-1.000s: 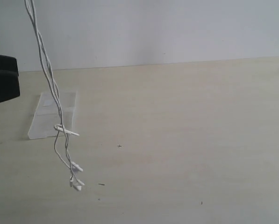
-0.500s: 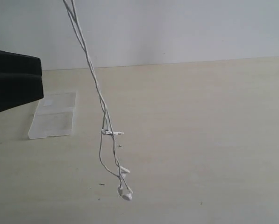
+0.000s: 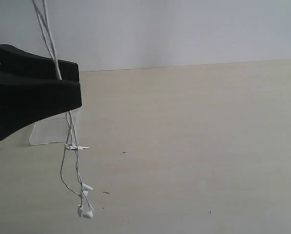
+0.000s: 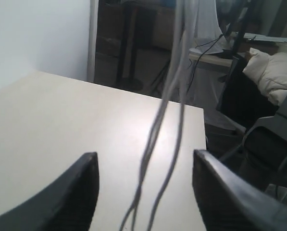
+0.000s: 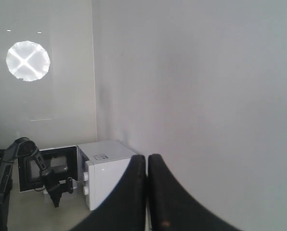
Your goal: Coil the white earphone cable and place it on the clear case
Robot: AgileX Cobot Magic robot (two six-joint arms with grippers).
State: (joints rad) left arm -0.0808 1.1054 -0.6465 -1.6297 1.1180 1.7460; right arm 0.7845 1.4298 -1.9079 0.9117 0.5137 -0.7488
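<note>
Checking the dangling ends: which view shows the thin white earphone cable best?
Exterior view: the thin white earphone cable hangs to its earbuds near the tabletop. Left wrist view shows only blurred strands inside the open left claw. Right wrist view shows none of it.

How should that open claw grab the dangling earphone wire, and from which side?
Grip the cable where its strands hang close together, above the inline piece, not near the loose earbuds. It hangs nearly upright, so come in level from the side, one finger on each flank. The left gripper is open and the strands seem to run between its fingers, so closing there looks reasonable.
</note>
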